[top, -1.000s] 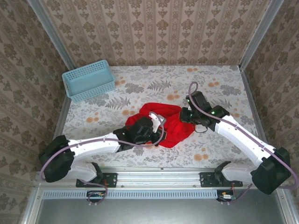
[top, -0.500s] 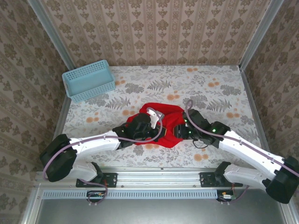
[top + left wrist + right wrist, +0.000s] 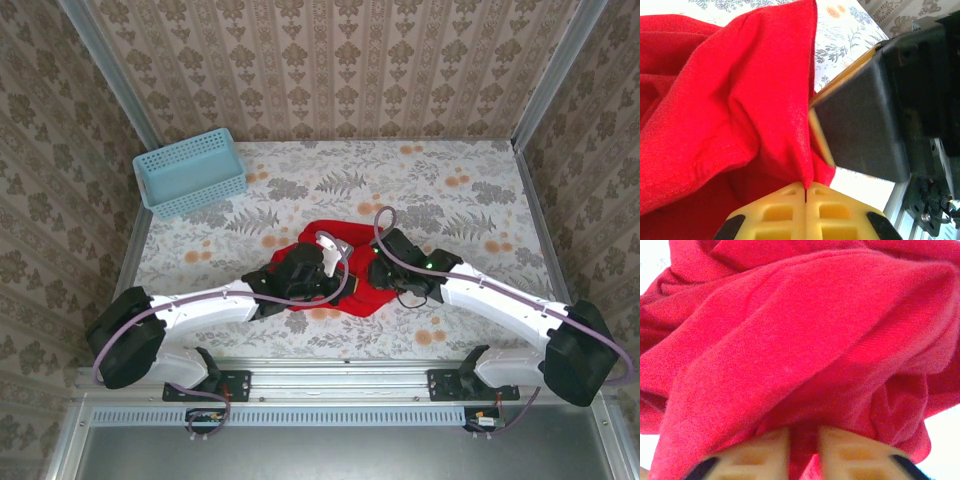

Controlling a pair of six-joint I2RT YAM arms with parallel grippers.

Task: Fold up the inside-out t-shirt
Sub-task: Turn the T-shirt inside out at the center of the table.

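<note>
I see the inside-out t-shirt (image 3: 355, 240) bunched on the counter (image 3: 470, 200), well apart from the blue basket (image 3: 190, 172), to its right and nearer me. My left pincer (image 3: 805, 188) is closed on a fold of the shirt. My right pincer (image 3: 804, 442) is still closing on its cloth. Both arms lie low and meet at the shirt.

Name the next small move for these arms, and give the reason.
Probably draw the left gripper and right gripper apart: the left one pinches, and the right one is closing on, the inside-out t-shirt, which sits bunched between them, so it likely needs spreading flat before any fold.
</note>
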